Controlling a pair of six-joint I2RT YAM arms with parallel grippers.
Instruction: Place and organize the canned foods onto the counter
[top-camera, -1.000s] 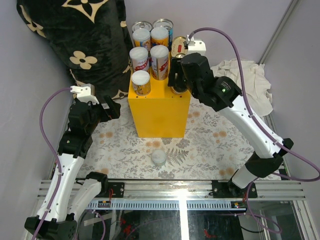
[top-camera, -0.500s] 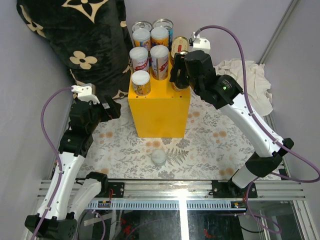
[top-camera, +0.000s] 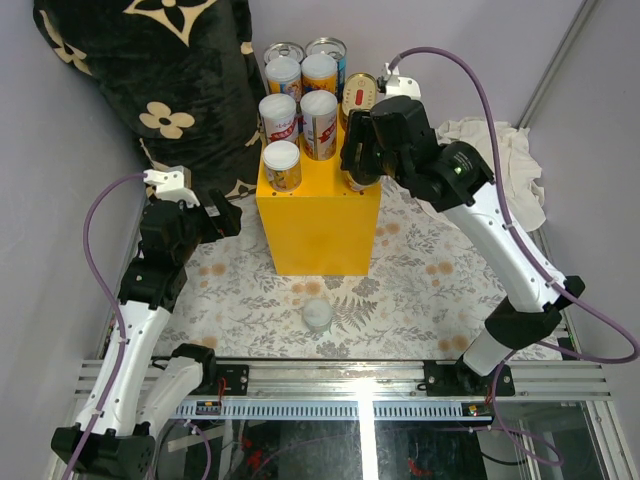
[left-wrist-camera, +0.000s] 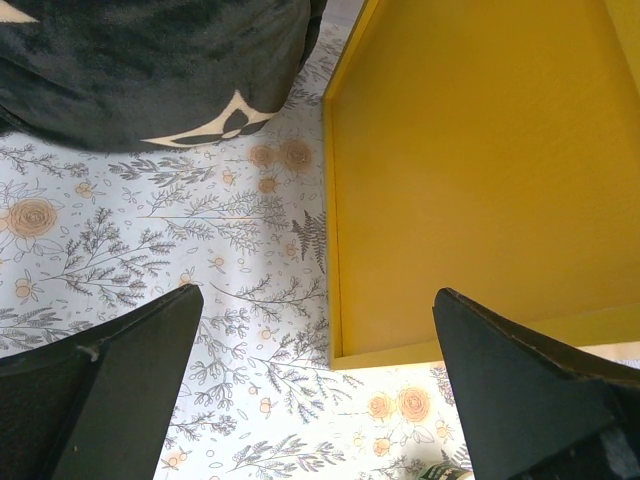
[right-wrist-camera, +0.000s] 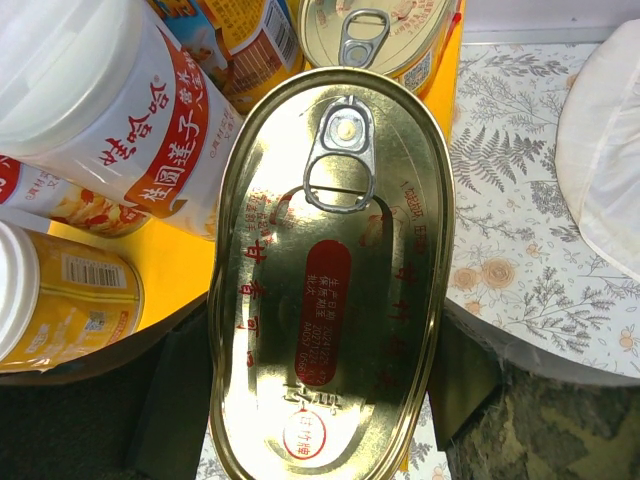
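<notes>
The yellow counter (top-camera: 318, 215) stands on the floral mat; several tall cans (top-camera: 300, 110) stand on its top. A flat oval gold tin (top-camera: 360, 92) lies at the top's far right. My right gripper (top-camera: 358, 165) is shut on a second flat oval gold tin (right-wrist-camera: 335, 270), held over the counter's right side beside a white red-labelled can (right-wrist-camera: 110, 110) and just in front of the first oval tin (right-wrist-camera: 375, 30). A small white-lidded can (top-camera: 317, 316) stands on the mat in front of the counter. My left gripper (top-camera: 225, 220) is open and empty beside the counter's left wall (left-wrist-camera: 470, 170).
A black flowered cushion (top-camera: 170, 80) lies against the counter's left rear and also shows in the left wrist view (left-wrist-camera: 150, 70). A white cloth (top-camera: 495, 150) lies at the back right. The floral mat (top-camera: 430, 270) covers the table around the counter.
My right gripper has barely moved the oval tin over the counter's right side. The left arm has barely moved.
</notes>
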